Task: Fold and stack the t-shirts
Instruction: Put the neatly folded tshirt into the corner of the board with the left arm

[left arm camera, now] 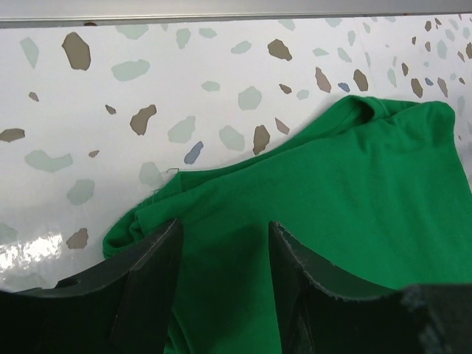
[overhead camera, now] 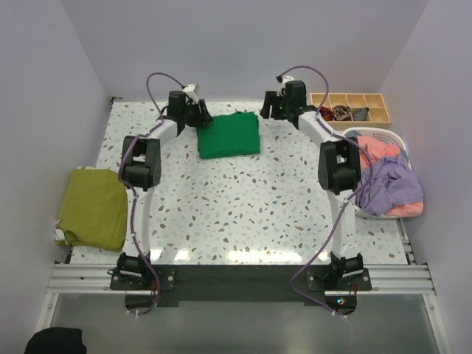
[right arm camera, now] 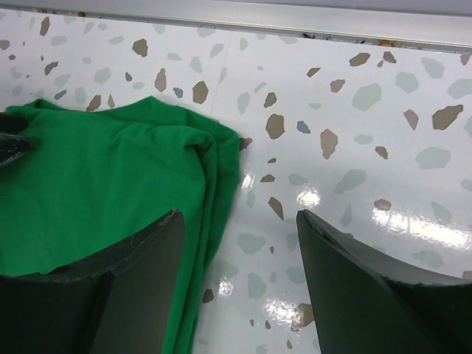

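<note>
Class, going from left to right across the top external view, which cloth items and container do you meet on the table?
olive-yellow t-shirt → green t-shirt → white basket, holding a coral-pink t-shirt and a lavender t-shirt.

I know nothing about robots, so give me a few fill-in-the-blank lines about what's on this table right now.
The folded shirt at the table's far side is ____ in colour.
The olive-yellow shirt lies at the table's ____ edge.
The lavender shirt sits in the white ____.
The left arm's jaws stand ____ over the folded shirt.
Missing words: green, left, basket, open.
</note>
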